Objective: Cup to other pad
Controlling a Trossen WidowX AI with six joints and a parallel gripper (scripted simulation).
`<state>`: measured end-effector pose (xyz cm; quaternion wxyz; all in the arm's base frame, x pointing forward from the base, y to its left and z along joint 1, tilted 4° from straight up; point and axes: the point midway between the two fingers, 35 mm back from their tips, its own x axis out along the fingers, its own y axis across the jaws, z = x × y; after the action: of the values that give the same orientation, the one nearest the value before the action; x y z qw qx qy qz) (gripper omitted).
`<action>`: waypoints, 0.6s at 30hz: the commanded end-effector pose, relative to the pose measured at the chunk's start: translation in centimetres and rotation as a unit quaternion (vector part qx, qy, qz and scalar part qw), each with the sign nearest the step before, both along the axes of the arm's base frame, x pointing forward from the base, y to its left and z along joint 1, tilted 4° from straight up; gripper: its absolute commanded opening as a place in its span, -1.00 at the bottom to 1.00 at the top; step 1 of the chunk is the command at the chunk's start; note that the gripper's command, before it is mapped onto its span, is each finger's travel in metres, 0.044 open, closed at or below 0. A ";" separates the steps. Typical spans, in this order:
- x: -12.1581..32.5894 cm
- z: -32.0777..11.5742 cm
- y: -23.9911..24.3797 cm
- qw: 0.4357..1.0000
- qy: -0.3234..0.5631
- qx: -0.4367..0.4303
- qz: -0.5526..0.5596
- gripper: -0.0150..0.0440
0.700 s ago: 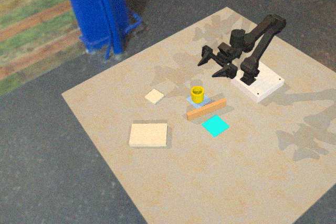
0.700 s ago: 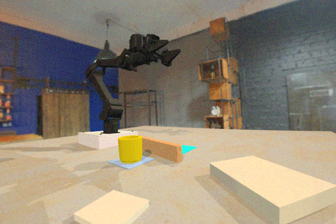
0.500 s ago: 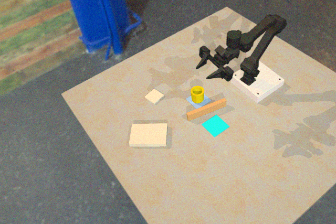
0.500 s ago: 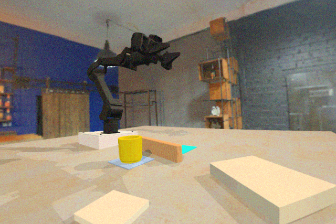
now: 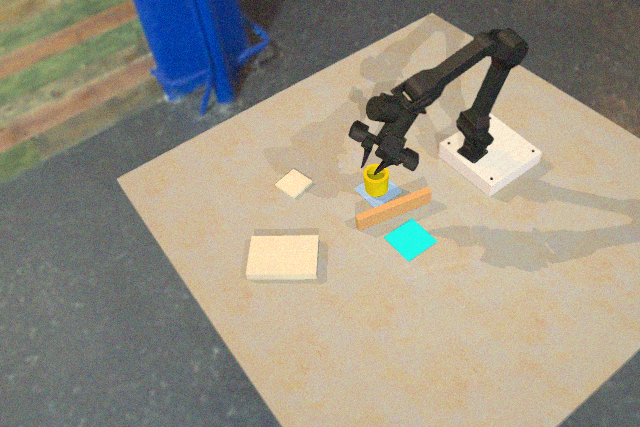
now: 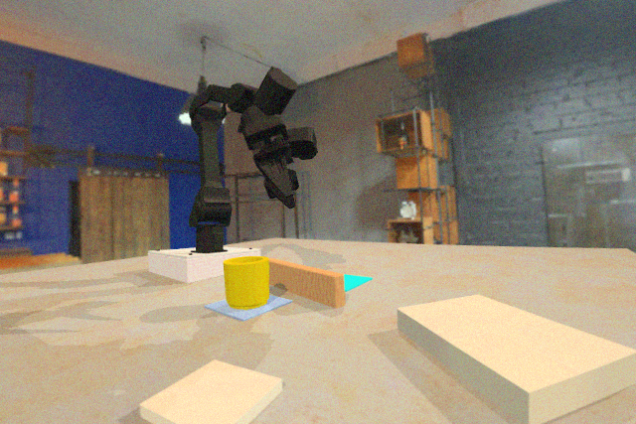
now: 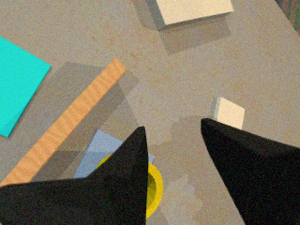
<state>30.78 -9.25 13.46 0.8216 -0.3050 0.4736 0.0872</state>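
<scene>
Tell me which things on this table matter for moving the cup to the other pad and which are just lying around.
Part of the job:
- yellow cup
- pale blue pad under the cup
- turquoise pad, the target
- tool, partly open, above the cup, holding nothing
- orange wooden bar between the two pads, to be cleared

Just lying about:
- small cream block
- large cream slab

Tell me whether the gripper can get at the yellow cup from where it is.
Probably yes. The gripper hangs above the yellow cup, holding nothing, with open air between. The orange wooden bar stands beside the cup, not over it.
</scene>
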 end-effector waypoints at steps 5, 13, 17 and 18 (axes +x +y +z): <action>-7.1 -5.8 -1.9 0.942 0.282 0.048 0.175 0.07; -7.0 -5.8 -2.3 0.942 0.282 0.048 0.175 0.07; -7.0 -5.9 -2.3 0.942 0.282 0.048 0.175 0.07; -7.0 -5.9 -2.3 0.942 0.282 0.048 0.175 0.07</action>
<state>23.86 -11.53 7.79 0.6433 -0.3096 0.6194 0.3266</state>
